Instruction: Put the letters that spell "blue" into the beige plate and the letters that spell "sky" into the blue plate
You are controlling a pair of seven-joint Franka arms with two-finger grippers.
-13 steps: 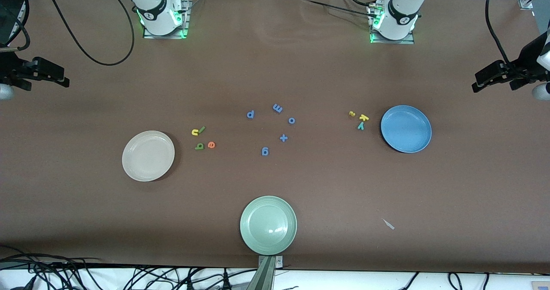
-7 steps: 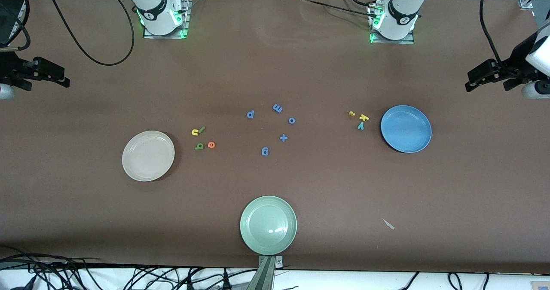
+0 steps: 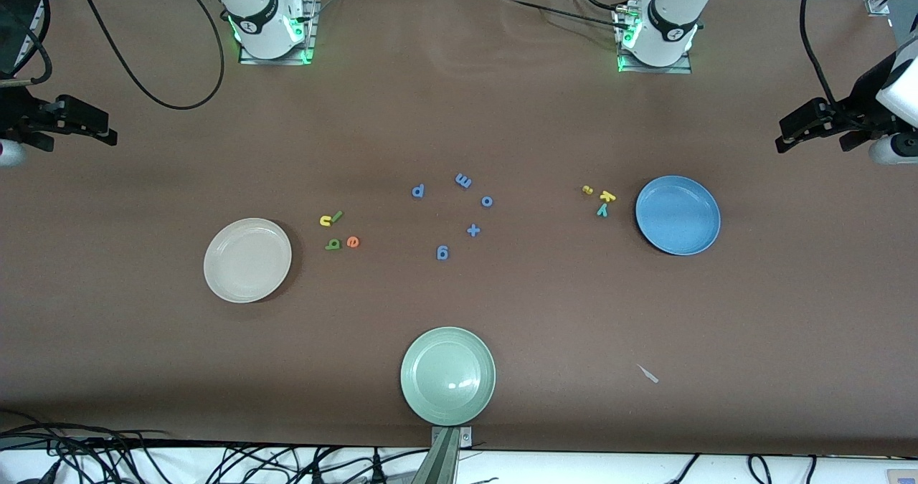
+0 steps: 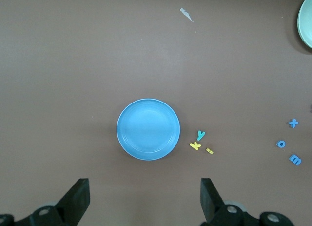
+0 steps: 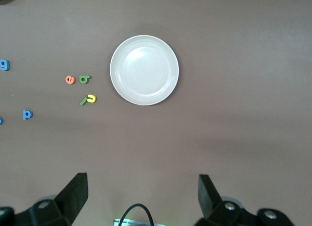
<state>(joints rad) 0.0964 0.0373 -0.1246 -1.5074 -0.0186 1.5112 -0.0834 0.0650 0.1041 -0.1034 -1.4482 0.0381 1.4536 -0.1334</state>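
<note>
Brown table cloth [image 3: 459, 111], three plates. Round cream-beige plate [image 3: 247, 259] with green b [image 3: 332, 244], green l [image 3: 336, 216], yellow u [image 3: 325, 220], orange e [image 3: 352, 241] at its three o'clock. Round blue plate [image 3: 678, 215], yellow s [image 3: 587, 190], yellow k [image 3: 607, 196], teal y [image 3: 602, 210] at nine o'clock. Pale green plate [image 3: 448, 376] complete only from front. Left gripper [image 4: 144, 199] and right gripper [image 5: 141, 196] aloft over cloth, jaws wide, empty.

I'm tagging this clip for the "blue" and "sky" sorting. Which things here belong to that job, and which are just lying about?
Job:
- green b, green l, yellow u, orange e
- yellow s, yellow k, teal y
- beige plate
- blue plate

Lying about:
- all-blue letters and plus sign
- pale green plate
- small pale scrap
</note>
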